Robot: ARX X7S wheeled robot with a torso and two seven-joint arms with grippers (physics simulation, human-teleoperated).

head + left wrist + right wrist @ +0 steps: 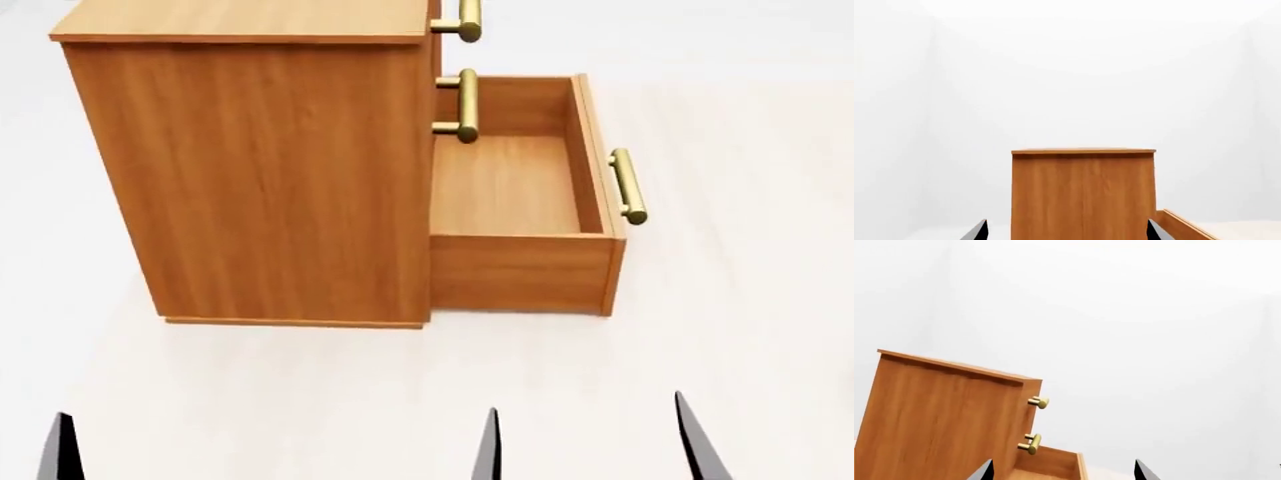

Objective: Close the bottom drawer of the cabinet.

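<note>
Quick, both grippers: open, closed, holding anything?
Left gripper: open, fingers wide apart, nothing held.
Right gripper: open, fingers wide apart, nothing held.

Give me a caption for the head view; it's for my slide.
Cabinet seen side-on, bottom drawer pulled fully open, both grippers low and clear of it.

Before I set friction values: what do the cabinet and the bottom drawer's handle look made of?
The cabinet looks like orange-brown wood or laminate: printed-looking grain, matte. The bottom drawer matches. Its handle looks like brass: golden, with glossy highlights.
</note>
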